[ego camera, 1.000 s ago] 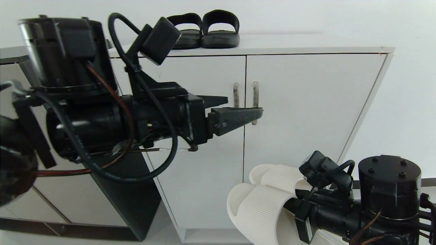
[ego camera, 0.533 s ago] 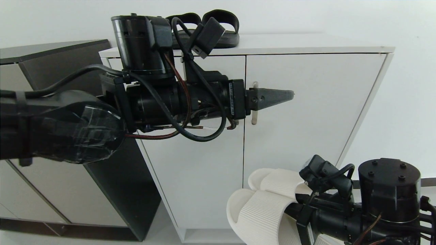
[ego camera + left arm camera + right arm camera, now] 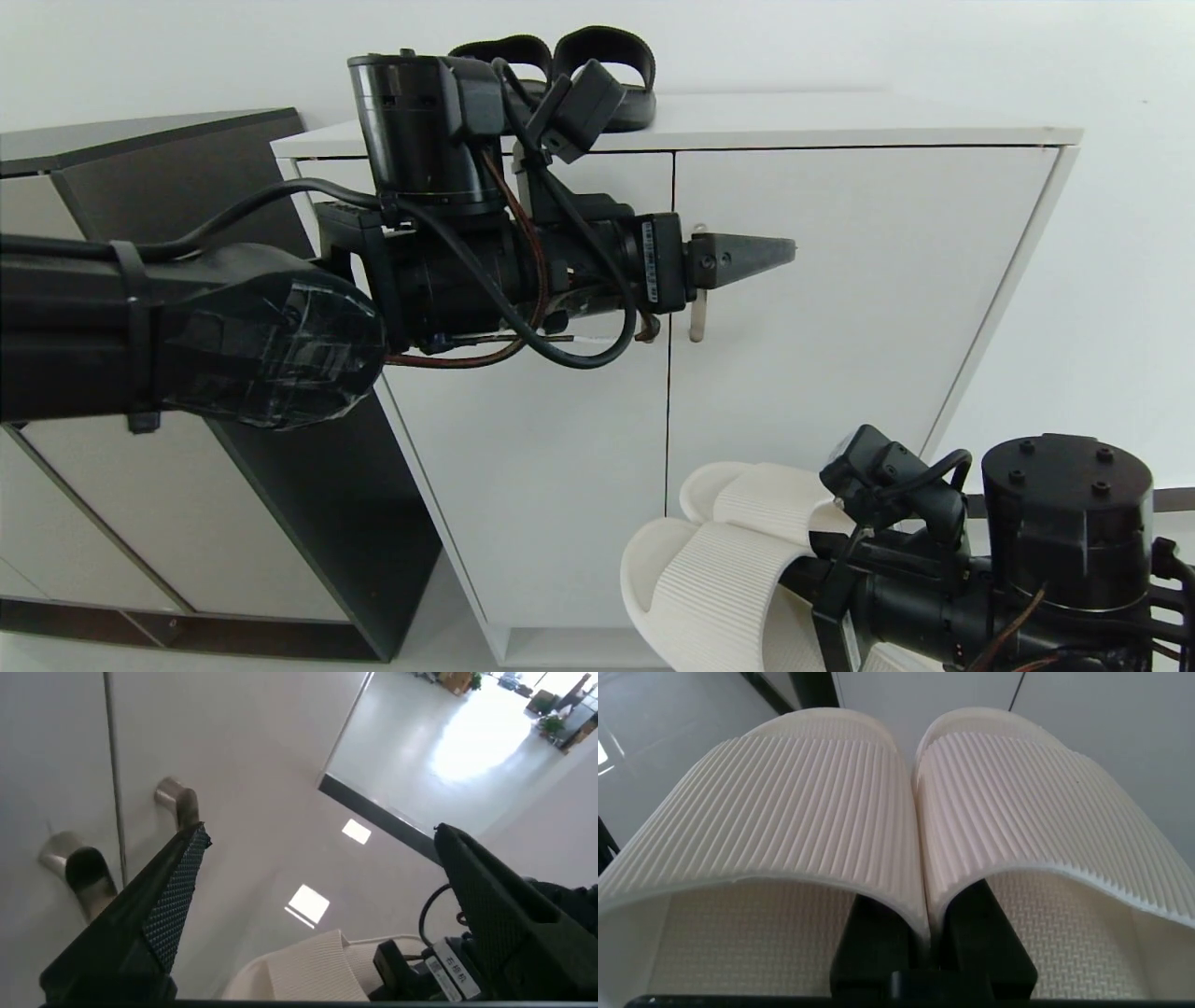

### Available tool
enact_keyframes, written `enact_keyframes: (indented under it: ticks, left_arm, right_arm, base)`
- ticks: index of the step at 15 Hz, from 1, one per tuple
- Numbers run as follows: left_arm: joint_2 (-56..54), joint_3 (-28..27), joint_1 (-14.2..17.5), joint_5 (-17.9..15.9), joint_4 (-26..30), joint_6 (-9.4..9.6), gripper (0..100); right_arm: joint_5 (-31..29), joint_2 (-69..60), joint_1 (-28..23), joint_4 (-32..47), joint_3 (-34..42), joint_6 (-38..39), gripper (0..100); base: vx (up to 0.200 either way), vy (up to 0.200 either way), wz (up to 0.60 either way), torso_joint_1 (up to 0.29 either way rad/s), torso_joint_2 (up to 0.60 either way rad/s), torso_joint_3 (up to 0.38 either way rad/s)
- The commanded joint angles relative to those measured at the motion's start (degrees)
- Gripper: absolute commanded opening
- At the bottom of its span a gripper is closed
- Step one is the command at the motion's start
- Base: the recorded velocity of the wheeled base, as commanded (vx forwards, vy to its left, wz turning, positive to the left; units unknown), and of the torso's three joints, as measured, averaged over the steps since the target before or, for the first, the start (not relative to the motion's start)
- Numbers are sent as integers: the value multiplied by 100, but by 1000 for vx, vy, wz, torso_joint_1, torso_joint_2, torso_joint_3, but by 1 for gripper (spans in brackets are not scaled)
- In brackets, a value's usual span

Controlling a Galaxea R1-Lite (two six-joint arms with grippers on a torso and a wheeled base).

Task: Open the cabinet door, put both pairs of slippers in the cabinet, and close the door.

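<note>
While the left gripper (image 3: pixel 758 256) hangs in front of the white cabinet (image 3: pixel 840 280), its jaws stand wide apart and there is nothing between them. From the left wrist view, the two metal handles (image 3: pixel 176 799) lie at the outer side of one finger (image 3: pixel 176 894), not inside the gap. I cannot tell if this finger touches the nearer handle. In the head view the tip of this gripper is over the right door, just beside the upper part of the right door's handle (image 3: pixel 697 322). Both doors of the cabinet are closed.

The right gripper (image 3: pixel 929 938) is low, and its jaws are closed on the white slippers (image 3: pixel 813 793). They press together the inner walls of the two ribbed straps, so the pair is carried as one. In the head view the white slippers (image 3: pixel 719 560) are in the air before the lower part of the right door, with the toes toward the cabinet.

The black slippers (image 3: pixel 602 56) stand side by side on top of the white cabinet, toward its left end, partly hidden behind the left arm. A dark cabinet (image 3: pixel 168 159) stands just beside the white one, on its left.
</note>
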Motion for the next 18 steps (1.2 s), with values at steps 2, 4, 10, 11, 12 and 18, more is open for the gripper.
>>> enact_keyframes:
  ticks: [2,4,10,11,12,18]
  left_arm:
    - [-65,70,71,78,157,76,100]
    - [-38,62,115,140,157,76,100]
    - [287,-123,211,315,157,76,100]
    - [357,-149,211,333,157,76,100]
    - [410,-158,211,333,139,76,100]
    - [621,-316,167,324,122,84,0]
  right_arm:
    - [-7,7,-4,-11,6,-4,0]
    - [-7,7,5,-2,6,-4,0]
    - [2,16,-4,-11,15,-4,0]
    - [2,16,5,-11,15,-4,0]
    - [2,16,5,-11,15,-4,0]
    - [11,-1,5,-2,41,-4,0]
  base:
    - [0,0,0,0,0,0]
    - [0,0,0,0,0,0]
    - [0,0,0,0,0,0]
    - [0,0,0,0,0,0]
    - [0,0,0,0,0,0]
    - [0,0,0,0,0,0]
